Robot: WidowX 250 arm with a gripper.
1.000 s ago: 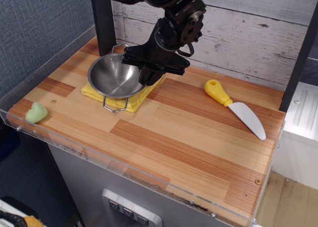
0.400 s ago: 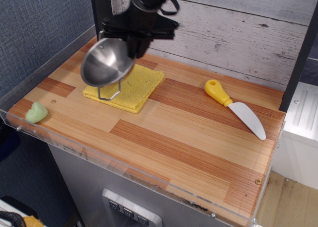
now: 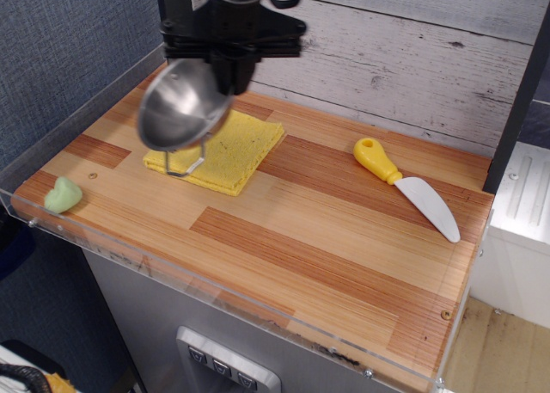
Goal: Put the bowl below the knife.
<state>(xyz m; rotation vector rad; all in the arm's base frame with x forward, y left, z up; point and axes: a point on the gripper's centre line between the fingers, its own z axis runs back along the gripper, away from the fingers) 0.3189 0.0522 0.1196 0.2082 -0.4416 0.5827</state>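
My gripper (image 3: 229, 76) is shut on the right rim of the shiny steel bowl (image 3: 179, 105) and holds it tilted in the air above the left end of the folded yellow cloth (image 3: 225, 151). One wire loop handle hangs down at the bowl's lower edge. The knife (image 3: 406, 187), with a yellow handle and white blade, lies flat on the wooden table at the right, well away from the bowl.
A small pale green object (image 3: 63, 195) lies near the table's front left corner. A clear plastic rim (image 3: 258, 311) edges the wooden table (image 3: 301, 238). A white plank wall stands behind, with dark posts at left and right.
The bowl was lifted off the yellow cloth, tilted, and carried up and to the left. The cloth now lies uncovered. The knife has not moved.
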